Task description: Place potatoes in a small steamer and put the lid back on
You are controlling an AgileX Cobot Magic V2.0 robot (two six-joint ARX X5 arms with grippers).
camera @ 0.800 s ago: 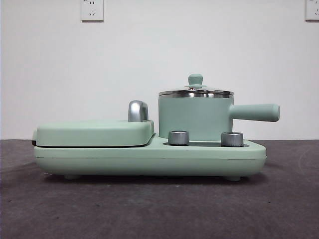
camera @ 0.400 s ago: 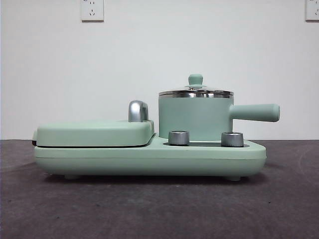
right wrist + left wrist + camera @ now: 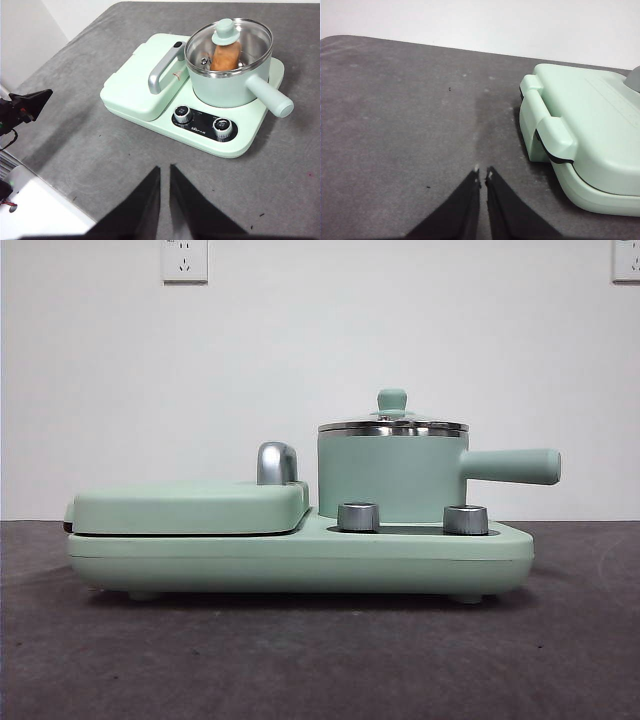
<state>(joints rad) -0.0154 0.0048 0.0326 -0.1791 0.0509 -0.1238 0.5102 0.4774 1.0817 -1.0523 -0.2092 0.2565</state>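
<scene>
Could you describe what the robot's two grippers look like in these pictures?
Both the left gripper and the right gripper have two matte black jaws, broad at the base and tapering to narrow points. The left's tips show small pale scuffs. No printed markings show on either. In the right wrist view, another black tapered arm part carries thin dark cables.

Mint-green small steamer (image 3: 392, 478) sits upright on appliance's right side, straight handle sticking out sideways. Glass lid (image 3: 229, 40) w/ steel rim & green knob is on it; orange-brown potato (image 3: 225, 56) lies inside (seen thru glass)
</scene>
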